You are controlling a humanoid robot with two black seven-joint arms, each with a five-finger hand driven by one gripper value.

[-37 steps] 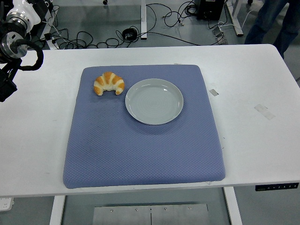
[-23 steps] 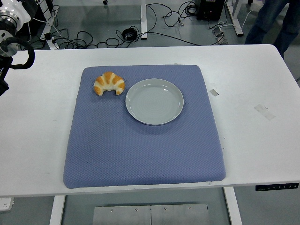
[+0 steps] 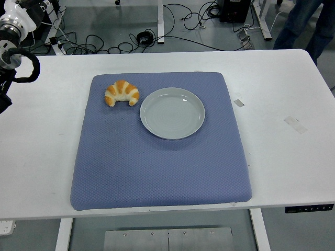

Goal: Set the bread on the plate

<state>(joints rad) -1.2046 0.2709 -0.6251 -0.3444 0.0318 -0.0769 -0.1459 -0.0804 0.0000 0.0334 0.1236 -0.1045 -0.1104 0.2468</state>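
Robot hand's arm [image 3: 13,57] at left edge; croissant [image 3: 121,93] beside plate [image 3: 172,113].

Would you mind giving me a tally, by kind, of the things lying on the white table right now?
Croissant: 1
Plate: 1, grey and empty
Blue mat: 1, under both
Tape pieces: 2, on the bare tabletop right of the mat
Total: 5

Croissant [image 3: 122,93] lies just left of the plate [image 3: 172,113], both on the mat [image 3: 157,167]
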